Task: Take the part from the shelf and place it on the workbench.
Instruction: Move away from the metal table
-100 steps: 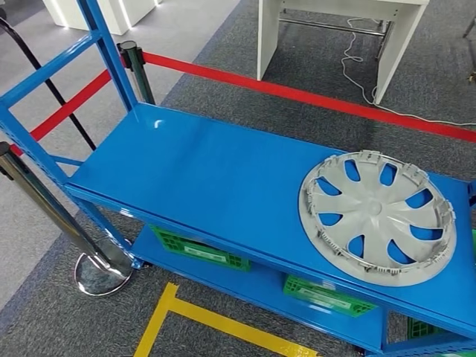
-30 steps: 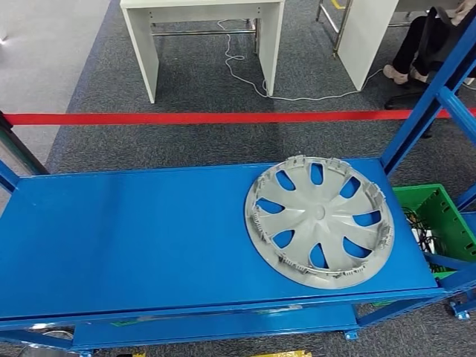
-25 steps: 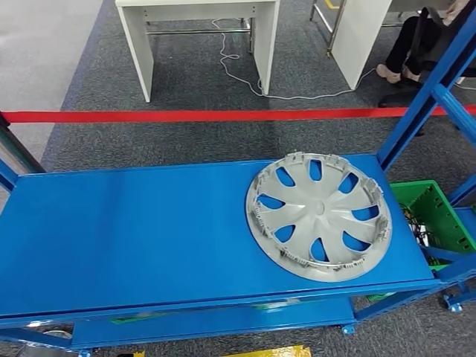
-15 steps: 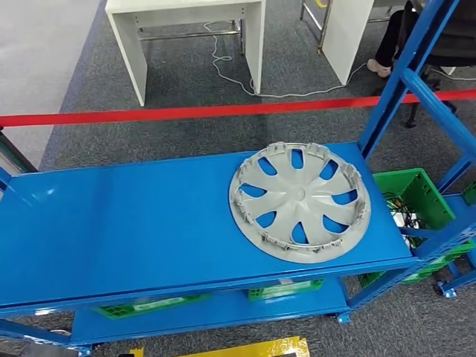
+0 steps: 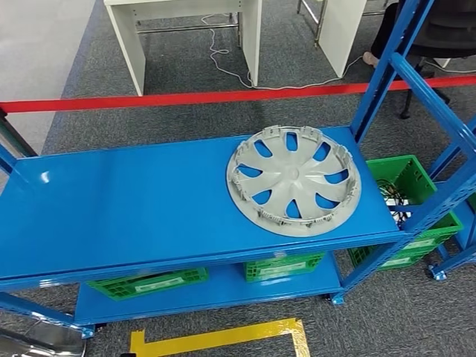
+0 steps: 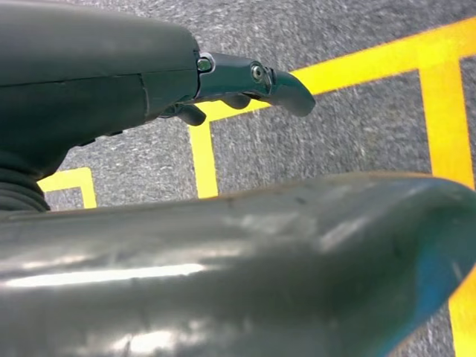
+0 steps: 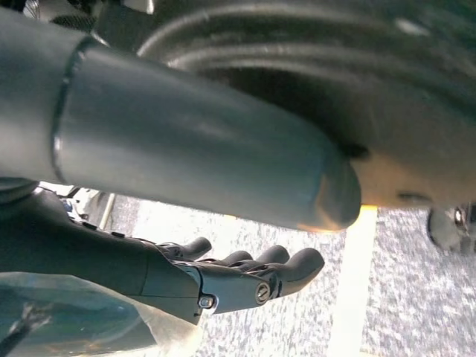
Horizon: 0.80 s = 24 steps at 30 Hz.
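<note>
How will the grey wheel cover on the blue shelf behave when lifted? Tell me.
The wheel cover looks like thin moulded plastic with open slots, so probably light for its size and somewhat flexible. Its broad, shallow disc lies flat on the shelf, so it should slide rather than roll or tip. The small clips around its rim could be fragile.

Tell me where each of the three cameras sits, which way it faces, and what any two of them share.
Head view: high on the body, facing forward and down at the hubcap on the blue shelf; no arms.
Left wrist view: behind the left robot hand, facing grey carpet.
Right wrist view: behind the right robot hand, also facing floor.
Shared: head and left wrist views both show yellow floor tape.
</note>
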### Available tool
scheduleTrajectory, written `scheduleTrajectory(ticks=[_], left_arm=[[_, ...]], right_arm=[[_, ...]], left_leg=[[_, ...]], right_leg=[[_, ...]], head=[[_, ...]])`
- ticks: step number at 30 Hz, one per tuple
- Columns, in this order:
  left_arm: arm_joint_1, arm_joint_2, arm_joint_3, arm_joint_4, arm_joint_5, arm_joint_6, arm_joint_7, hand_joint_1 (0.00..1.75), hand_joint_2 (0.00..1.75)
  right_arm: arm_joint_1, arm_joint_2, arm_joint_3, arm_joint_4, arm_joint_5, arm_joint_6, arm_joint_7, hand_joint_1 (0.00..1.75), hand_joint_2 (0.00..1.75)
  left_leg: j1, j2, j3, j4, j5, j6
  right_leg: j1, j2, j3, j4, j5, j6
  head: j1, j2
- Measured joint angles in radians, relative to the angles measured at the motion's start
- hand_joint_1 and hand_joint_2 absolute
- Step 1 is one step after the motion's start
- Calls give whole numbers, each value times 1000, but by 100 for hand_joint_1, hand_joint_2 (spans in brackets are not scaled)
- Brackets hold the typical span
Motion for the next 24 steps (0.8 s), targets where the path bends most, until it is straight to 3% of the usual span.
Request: scheduleTrajectory(ticks=[1, 4, 7, 11, 15, 19, 23, 24], left_arm=[[0, 0, 0, 0, 0, 1, 0, 0, 0], [0, 0, 0, 0, -5, 5, 6, 0, 0], [0, -1, 0, 0, -9, 8, 14, 0, 0], [0, -1, 0, 0, -14, 16, 18, 0, 0], [-1, -1, 0, 0, -17, 24, 25, 0, 175], [-3, -1, 0, 0, -18, 28, 30, 0, 175], [-3, -1, 0, 0, -18, 29, 31, 0, 175], [-3, -1, 0, 0, -18, 28, 32, 0, 175]], right_arm=[[0, 0, 0, 0, 0, -3, 0, 0, 0], [-2, 0, 0, 0, 1, -12, 2, 0, 0], [-2, 0, 0, 0, 2, -15, 3, 0, 0], [-2, 0, 0, 0, 4, -11, 3, 0, 0], [-3, 0, 0, 0, 6, 0, 0, 0, 0], [-4, 0, 0, 0, 8, 9, -6, 0, 0], [-5, 0, 0, 0, 8, 13, -8, 0, 175], [-5, 0, 0, 0, 8, 13, -8, 0, 175]], left_leg=[[1, 0, -2, -7, 3, -8], [1, -1, -9, -17, 17, -14], [-4, 1, -13, -13, 24, -3], [-7, 3, -20, -9, 29, 3], [-8, 3, -22, -8, 30, 3], [-8, 3, -25, -8, 30, 3], [-7, 3, -28, -8, 31, 2], [-7, 3, -28, -8, 31, 2]], right_leg=[[1, 0, -3, -6, -4, -4], [2, 1, -11, -22, -10, -24], [-3, 3, -11, -29, 29, -13], [-6, 4, -6, -32, 47, 2], [-8, 4, -8, -32, 48, 4], [-8, 4, -12, -31, 47, 5], [-7, 4, -15, -31, 47, 5], [-7, 4, -15, -30, 47, 4]], head=[[2, 0], [10, 0], [11, 0], [10, 0], [10, 0], [10, 0], [10, 0], [10, 0]])
